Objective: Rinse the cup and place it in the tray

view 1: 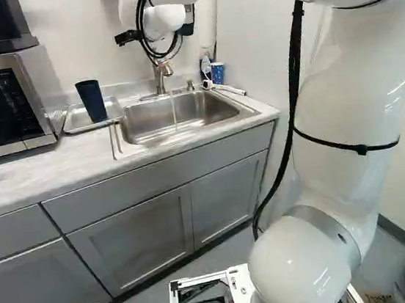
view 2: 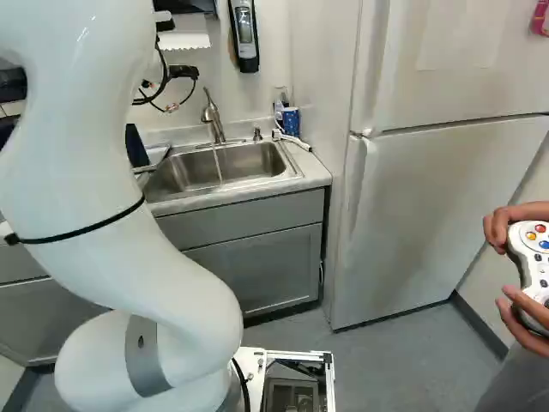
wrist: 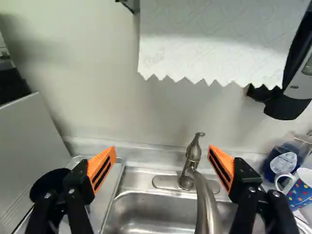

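My gripper (view 1: pixel 127 37) hangs at the end of the arm above the sink, facing the wall. Its fingers stand wide apart in the wrist view, and the open gripper (wrist: pixel 161 150) has nothing between its orange pads. A dark blue cup (view 1: pixel 93 100) stands upright on the metal tray (view 1: pixel 73 123), left of the sink in the left base view. One finger partly covers the cup (wrist: pixel 46 184) in the wrist view. Beyond the gripper rises the faucet (wrist: pixel 193 155). A thin stream of water (view 2: pixel 219 165) falls from it into the sink (view 2: pixel 249 161).
Paper towel (wrist: pixel 209 44) hangs from above, close ahead of the gripper. A microwave stands left of the tray. A patterned blue cup (view 1: pixel 218 73) and a bottle (wrist: pixel 282 161) stand by the sink's far corner. A fridge (view 2: pixel 429 197) is at the right; hands hold a controller (view 2: pixel 533 257).
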